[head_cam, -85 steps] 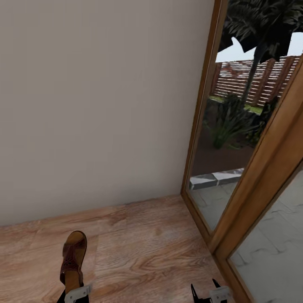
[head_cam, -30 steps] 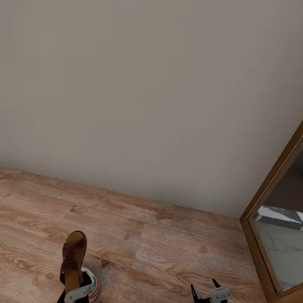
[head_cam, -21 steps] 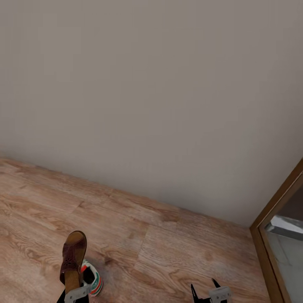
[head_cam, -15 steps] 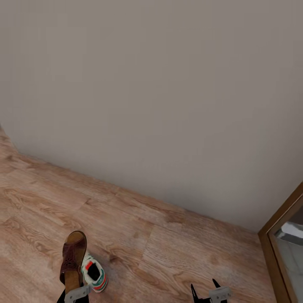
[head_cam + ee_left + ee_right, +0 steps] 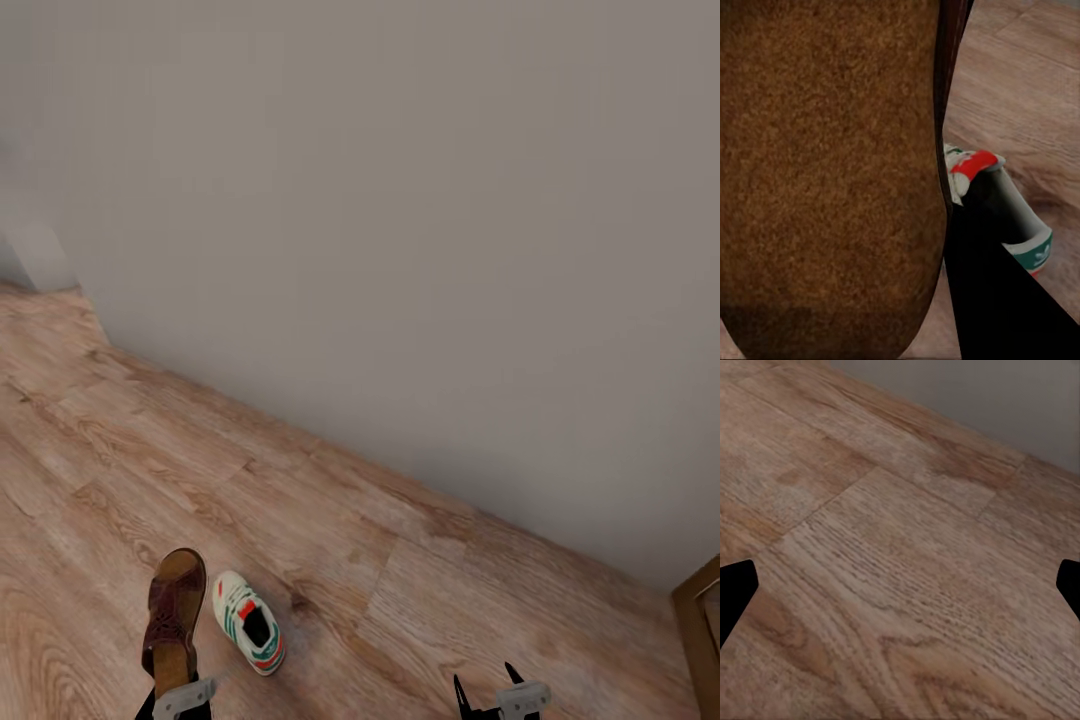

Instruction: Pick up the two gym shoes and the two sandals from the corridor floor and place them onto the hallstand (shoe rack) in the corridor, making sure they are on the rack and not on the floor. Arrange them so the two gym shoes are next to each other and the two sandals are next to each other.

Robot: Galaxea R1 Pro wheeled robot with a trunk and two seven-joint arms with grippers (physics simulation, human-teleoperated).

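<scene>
view has swung left since earlier frames: door frame nearly gone, gym shoe (image 5: 249,635) now fully exposed on corridor floor (image 5: 400,590), just beside sandal (image 5: 173,622). left gripper (image 5: 183,697) clenched on sandal. right gripper (image 5: 497,694) spread, empty. left wrist view adds sandal insole, shoe's heel opening. hallstand unsighted; judged still in transit.
</scene>
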